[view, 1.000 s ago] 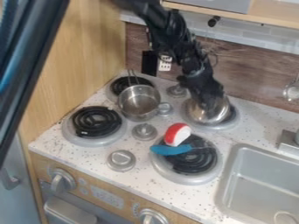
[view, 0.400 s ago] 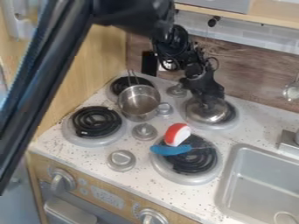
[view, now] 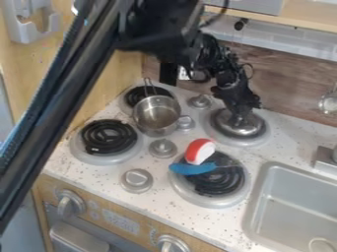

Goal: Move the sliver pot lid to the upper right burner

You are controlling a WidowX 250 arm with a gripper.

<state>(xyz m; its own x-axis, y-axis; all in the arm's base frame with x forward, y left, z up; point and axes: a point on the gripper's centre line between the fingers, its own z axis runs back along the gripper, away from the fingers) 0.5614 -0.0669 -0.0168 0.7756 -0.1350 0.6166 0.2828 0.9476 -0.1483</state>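
While over lid [view: 242, 130] (silver), hand [view: 243, 114] downward.

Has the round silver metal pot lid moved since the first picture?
Yes, rightward: against the round grey metal upper right burner, the lid sat left of centre and now looks roughly centred.

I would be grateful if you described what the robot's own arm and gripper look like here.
The arm is black, with bulky, blocky upper parts and slimmer, jagged-looking segments further down. Thin dark cables loop out beside its lower joints. The gripper is black too, with an angular, uneven outline.
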